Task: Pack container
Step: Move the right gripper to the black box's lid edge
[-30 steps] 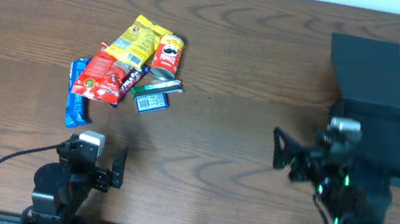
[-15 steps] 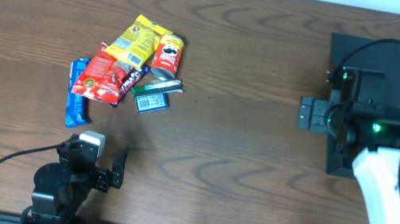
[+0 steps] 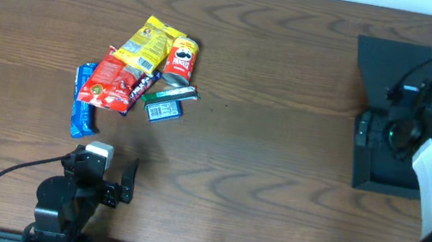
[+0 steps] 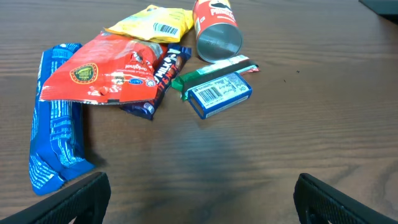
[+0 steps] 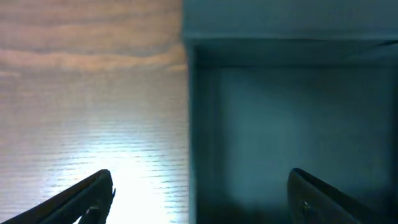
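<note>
The container (image 3: 382,169) is a black square shallow box at the right, its flap lid (image 3: 391,69) lying open on the far side. In the right wrist view it looks dark teal (image 5: 292,112) and empty. My right gripper (image 3: 364,129) is open and empty, and its fingers (image 5: 199,199) straddle the box's left wall. My left gripper (image 3: 108,172) is open and empty (image 4: 202,202) near the front edge, just short of a pile of snack packs: a red pack (image 4: 106,71), a blue pack (image 4: 53,140), a Pringles can (image 4: 214,25) and a small blue box (image 4: 221,93).
The pile also holds a yellow pack (image 3: 148,43), a green gum pack (image 3: 175,93) and a dark bar (image 3: 144,83). Bare wooden table (image 3: 267,129) lies between the pile and the container.
My right arm has moved right and down from beside the container, and its gripper now sits over the box's left wall. The left arm and the snacks have not moved.
</note>
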{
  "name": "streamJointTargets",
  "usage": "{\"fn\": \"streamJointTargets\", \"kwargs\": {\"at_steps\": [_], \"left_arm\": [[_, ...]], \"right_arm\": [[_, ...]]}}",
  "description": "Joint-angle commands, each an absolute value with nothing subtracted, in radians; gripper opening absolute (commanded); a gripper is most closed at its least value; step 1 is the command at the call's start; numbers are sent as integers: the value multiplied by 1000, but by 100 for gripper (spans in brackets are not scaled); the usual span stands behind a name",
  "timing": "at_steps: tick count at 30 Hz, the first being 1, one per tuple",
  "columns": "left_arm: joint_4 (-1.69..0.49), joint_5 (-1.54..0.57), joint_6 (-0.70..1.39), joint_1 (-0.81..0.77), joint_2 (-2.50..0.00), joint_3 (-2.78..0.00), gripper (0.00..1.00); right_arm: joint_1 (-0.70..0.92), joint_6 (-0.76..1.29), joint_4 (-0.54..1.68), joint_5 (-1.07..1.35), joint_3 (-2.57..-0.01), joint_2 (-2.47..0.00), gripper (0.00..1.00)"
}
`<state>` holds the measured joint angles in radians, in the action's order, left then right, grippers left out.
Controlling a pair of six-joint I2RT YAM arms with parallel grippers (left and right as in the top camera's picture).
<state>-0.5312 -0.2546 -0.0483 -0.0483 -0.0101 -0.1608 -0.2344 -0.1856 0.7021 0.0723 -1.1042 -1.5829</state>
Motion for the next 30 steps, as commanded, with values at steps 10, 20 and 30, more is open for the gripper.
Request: {"fn": "streamJointTargets", "kwargs": {"at_steps": [10,20,30], "left_arm": [[-530,-255,-37,-46,-4,-147,95],[-530,-255,-37,-46,-4,-147,95],[-530,-255,-37,-46,-4,-147,95]], "right_arm": [[-233,-185,696,132,-1118,-1737,18],[-99,12,651,129,-1118,-1741,1],[210,358,537,36,-1140,-1747,2]]}}
